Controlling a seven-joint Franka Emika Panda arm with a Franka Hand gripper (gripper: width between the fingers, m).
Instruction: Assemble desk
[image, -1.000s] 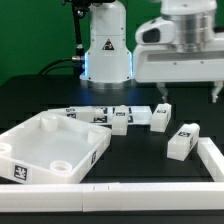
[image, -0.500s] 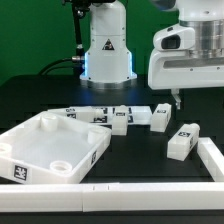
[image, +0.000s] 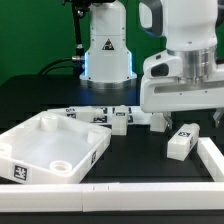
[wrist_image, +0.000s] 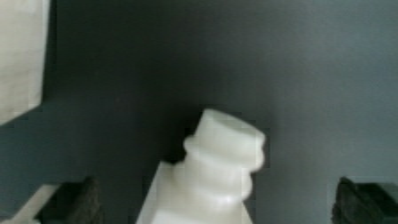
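Note:
The white desk top (image: 92, 141), a rimmed tray with round corner sockets, lies at the exterior view's left front. Several blocky white legs with tags lie in a row behind it (image: 120, 121). One more leg (image: 181, 141) lies apart at the exterior view's right. My gripper (image: 186, 119) hangs low just over and behind that leg, with its jaws open. In the wrist view a white leg (wrist_image: 217, 165) lies between my two dark fingertips (wrist_image: 68, 202), untouched by either. My gripper (wrist_image: 221, 203) holds nothing.
A white L-shaped rail (image: 211, 152) runs along the table's front and right edge. The arm's base (image: 107, 50) stands at the back. The marker board (image: 73, 111) lies flat behind the desk top. A white surface (wrist_image: 18, 60) shows at the wrist view's edge.
My gripper has come down from high at the exterior view's right to just over the legs. It now hides one leg in the row. No part has moved.

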